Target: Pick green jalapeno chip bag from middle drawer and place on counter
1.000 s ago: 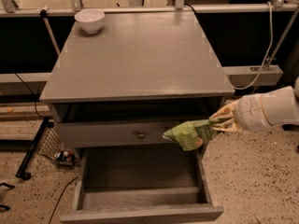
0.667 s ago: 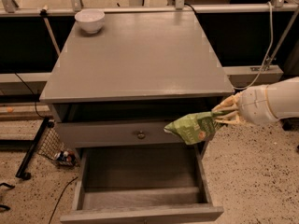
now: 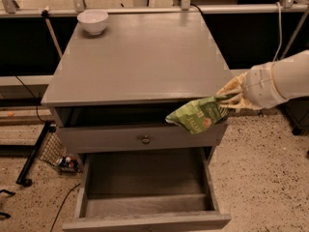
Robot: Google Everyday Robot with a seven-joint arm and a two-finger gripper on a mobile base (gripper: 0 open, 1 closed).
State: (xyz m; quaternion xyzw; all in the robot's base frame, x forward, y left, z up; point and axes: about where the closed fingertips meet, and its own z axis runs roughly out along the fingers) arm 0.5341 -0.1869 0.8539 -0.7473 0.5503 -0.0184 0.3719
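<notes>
The tool (image 3: 231,99) grips the green jalapeno chip bag (image 3: 197,115), lifted out of the middle drawer (image 3: 145,178), just below the front right corner of the tabletop (image 3: 140,57); next, I judge, raise it over that edge and release.

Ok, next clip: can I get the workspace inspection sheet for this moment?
Surface: counter, grey; the bag is not on it yet.
Job's things: green jalapeno chip bag held in the air by the counter's front right corner; middle drawer pulled open, nothing seen inside.
Clutter: white bowl at the counter's back left.
Grippers: gripper right of the cabinet, shut on the bag's end.
Cables: white cable hanging at back right; black cable on the floor, left.
Surroundings: speckled floor; knobbed drawer front above the open drawer.
</notes>
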